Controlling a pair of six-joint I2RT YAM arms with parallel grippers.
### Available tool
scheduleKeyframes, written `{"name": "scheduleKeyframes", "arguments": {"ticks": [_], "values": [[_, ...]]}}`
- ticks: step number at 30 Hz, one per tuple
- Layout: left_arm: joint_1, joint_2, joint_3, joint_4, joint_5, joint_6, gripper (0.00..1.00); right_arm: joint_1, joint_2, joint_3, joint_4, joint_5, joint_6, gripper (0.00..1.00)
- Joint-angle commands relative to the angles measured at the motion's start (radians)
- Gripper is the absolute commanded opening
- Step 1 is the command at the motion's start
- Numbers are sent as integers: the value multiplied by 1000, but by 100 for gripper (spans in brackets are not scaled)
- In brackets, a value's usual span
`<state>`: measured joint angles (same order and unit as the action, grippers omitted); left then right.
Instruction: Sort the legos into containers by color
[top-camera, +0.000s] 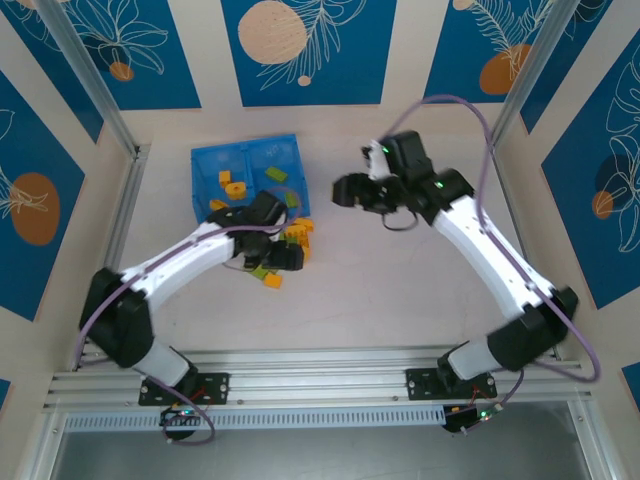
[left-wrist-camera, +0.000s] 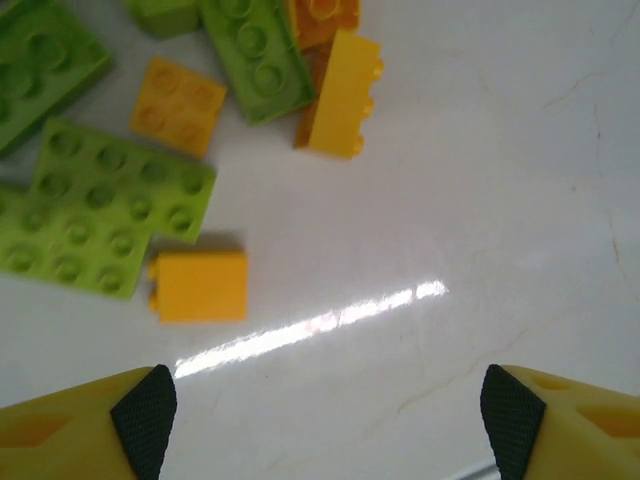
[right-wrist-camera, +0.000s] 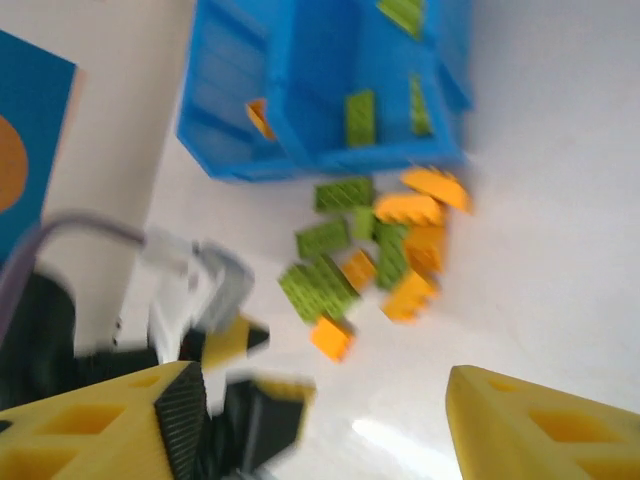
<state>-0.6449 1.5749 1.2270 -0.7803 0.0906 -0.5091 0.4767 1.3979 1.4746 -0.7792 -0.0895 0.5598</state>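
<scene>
- The left gripper (left-wrist-camera: 328, 425) hangs low over the table with its jaws standing wide apart. Nothing is caught between them, just bare white tabletop (left-wrist-camera: 450, 200).
- From overhead, the left gripper (top-camera: 284, 256) sits right at the near edge of the loose pile of legos (top-camera: 288, 240).
- Just ahead of its fingertips (left-wrist-camera: 145, 415) lies a yellow brick (left-wrist-camera: 200, 287), apart from the pads and touching the corner of a broad green plate (left-wrist-camera: 95, 210).
- Further on are a small orange square (left-wrist-camera: 178, 105), a long green brick (left-wrist-camera: 255, 50) and a yellow brick tipped on its side (left-wrist-camera: 343, 95).
- Beyond the pile, just beside it, is the blue tray (top-camera: 208, 160). Its left compartment holds orange pieces (top-camera: 232, 187) and its right compartment holds green pieces (top-camera: 275, 174).
- The right gripper (top-camera: 346, 190) is up off the table to the right of the tray and apart from it.
- Its wrist view is blurred, but the right gripper (right-wrist-camera: 325, 410) is plainly spread wide and holding nothing, looking down on the tray (right-wrist-camera: 300, 60) and the scattered legos (right-wrist-camera: 375, 255).
</scene>
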Motion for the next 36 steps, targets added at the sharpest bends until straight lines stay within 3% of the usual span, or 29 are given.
{"name": "scheduleKeyframes", "arguments": {"ticks": [1, 5, 10, 22, 26, 31, 36], "values": [[-17, 105, 97, 22, -36, 36, 73, -24, -121, -148, -59, -62, -45, 73], [-27, 239, 185, 10, -52, 70, 58, -56, -265, -270, -101, -26, -19, 76], [-58, 365, 272, -20, -94, 121, 57, -100, -362, -358, -117, -17, 24, 76], [-72, 520, 363, -50, -172, 101, 34, -162, -375, -348, -155, -88, -19, 77], [-80, 516, 352, -44, -207, 102, 35, -165, -364, -338, -157, -116, -43, 77], [-94, 501, 365, -31, -282, 168, 50, -170, -346, -336, -143, -133, -41, 77], [-106, 504, 400, -24, -336, 229, 52, -169, -325, -308, -165, -158, -54, 77]]}}
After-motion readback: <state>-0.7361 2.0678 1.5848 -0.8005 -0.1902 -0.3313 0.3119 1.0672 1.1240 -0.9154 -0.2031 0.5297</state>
